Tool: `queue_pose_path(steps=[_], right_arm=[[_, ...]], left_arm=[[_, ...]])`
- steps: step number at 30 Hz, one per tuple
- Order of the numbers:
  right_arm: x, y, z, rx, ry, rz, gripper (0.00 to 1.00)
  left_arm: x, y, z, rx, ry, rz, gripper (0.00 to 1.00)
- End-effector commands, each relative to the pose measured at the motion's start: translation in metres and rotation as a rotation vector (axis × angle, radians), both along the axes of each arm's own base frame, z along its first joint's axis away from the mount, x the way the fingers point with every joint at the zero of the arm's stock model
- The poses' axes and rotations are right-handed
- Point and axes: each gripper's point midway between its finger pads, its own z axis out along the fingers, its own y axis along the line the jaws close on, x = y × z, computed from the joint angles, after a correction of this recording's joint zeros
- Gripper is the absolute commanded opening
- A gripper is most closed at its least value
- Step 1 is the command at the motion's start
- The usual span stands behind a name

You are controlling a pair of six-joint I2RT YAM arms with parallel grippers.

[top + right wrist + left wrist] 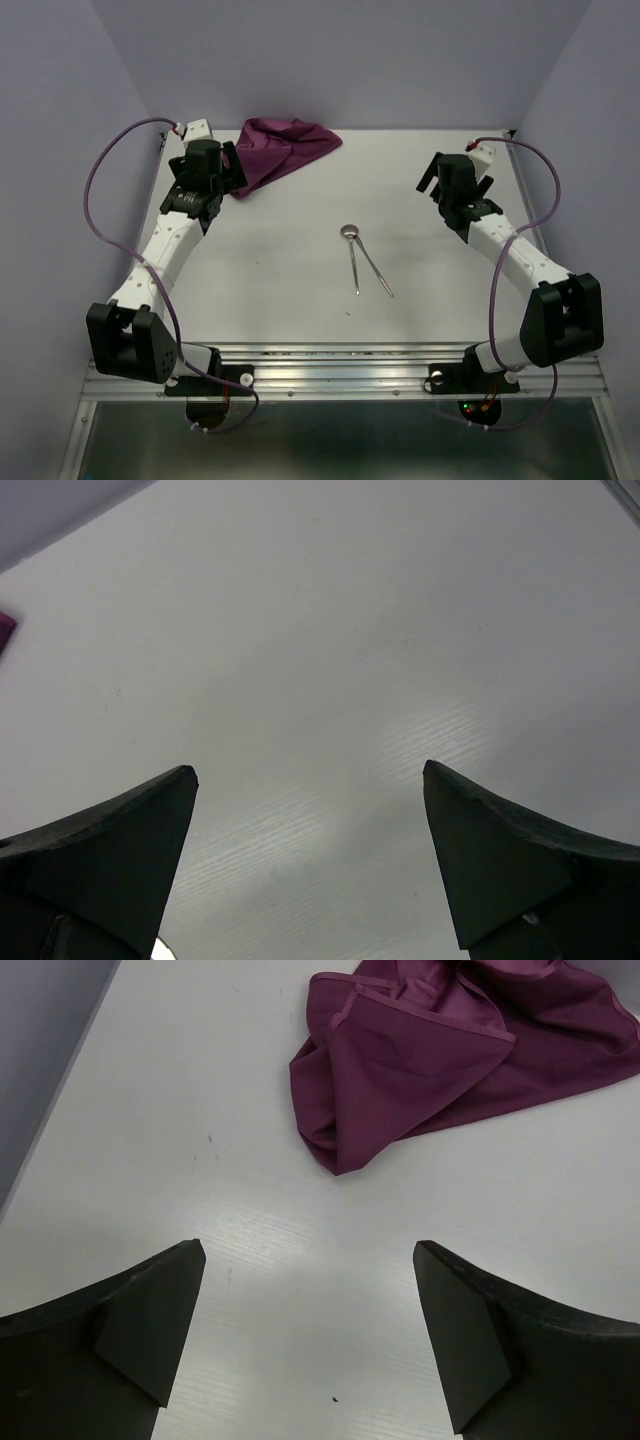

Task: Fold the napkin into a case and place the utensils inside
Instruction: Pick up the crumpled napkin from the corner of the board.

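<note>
The plum-purple napkin (287, 146) lies crumpled in a loose heap at the table's back left, not folded into a case. In the left wrist view the napkin (450, 1050) fills the upper right, a short way ahead of my left gripper (310, 1250), which is open over bare table. From above, the left gripper (235, 172) sits at the heap's left edge. The utensils lie mid-table: a silver spoon (352, 255) with its bowl pointing away, and a slender rod-like piece (376, 270) angled beside it. My right gripper (430, 178) is open at the back right, empty (310, 772).
The white table (270, 290) is walled by lilac panels at the back and sides. A metal rail (340, 368) with both arm bases runs along the near edge. A sliver of purple cloth (4, 630) shows at the left edge of the right wrist view.
</note>
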Motion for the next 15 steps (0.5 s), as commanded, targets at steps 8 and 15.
queue_pose_path(steps=[8, 15], right_arm=[[0.002, 0.001, -0.002, 0.021, 0.009, -0.021, 1.0], [0.0, 0.003, -0.001, 0.061, 0.009, -0.035, 1.0]], left_arm=[[0.005, 0.017, 0.018, 0.045, -0.019, 0.097, 0.99], [0.01, 0.019, 0.024, 0.013, -0.065, 0.136, 0.99]])
